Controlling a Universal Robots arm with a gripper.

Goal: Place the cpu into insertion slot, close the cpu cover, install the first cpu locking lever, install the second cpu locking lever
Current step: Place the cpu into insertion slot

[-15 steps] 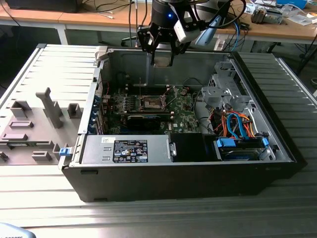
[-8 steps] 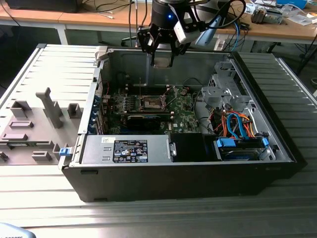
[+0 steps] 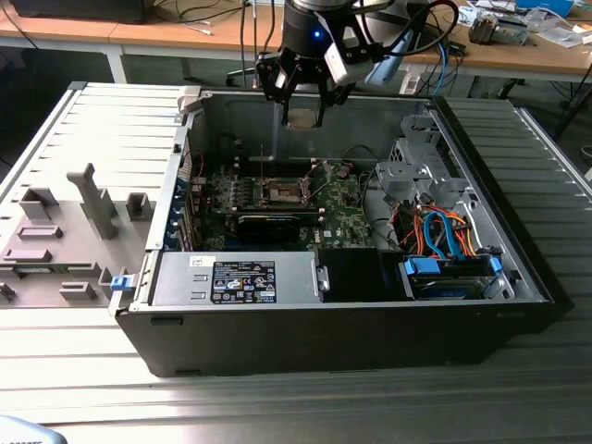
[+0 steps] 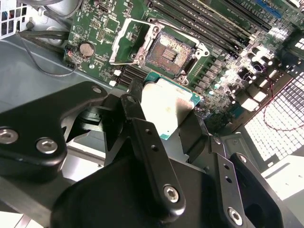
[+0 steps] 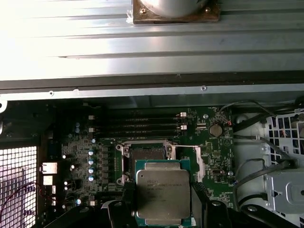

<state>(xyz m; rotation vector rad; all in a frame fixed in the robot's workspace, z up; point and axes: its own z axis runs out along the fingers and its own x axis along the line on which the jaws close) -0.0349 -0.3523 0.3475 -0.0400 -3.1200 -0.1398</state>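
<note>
My gripper (image 3: 302, 109) hangs over the open computer case, shut on the cpu (image 3: 302, 119), well above the green motherboard (image 3: 347, 222). In both wrist views the black fingers (image 5: 127, 202) (image 4: 142, 137) clamp two opposite edges of the cpu (image 5: 163, 190) (image 4: 166, 107), a flat silver-grey square on a green base. The insertion slot (image 4: 168, 53) (image 5: 145, 153) (image 3: 282, 191) lies open below, its dark contact field bare. The cpu cover (image 4: 129, 40) (image 5: 187, 159), a silvery window frame, is swung up beside the slot. In the first wrist view the cpu hides part of the slot.
Long memory slots (image 5: 142, 126) run beside the socket, and a long black card (image 3: 270, 222) lies in front of it. A power supply (image 3: 240, 277), a drive cage (image 3: 421, 171) and orange and blue cables (image 3: 444, 231) crowd the case. A grey fixture tray (image 3: 74, 222) is outside, at the exterior view's left.
</note>
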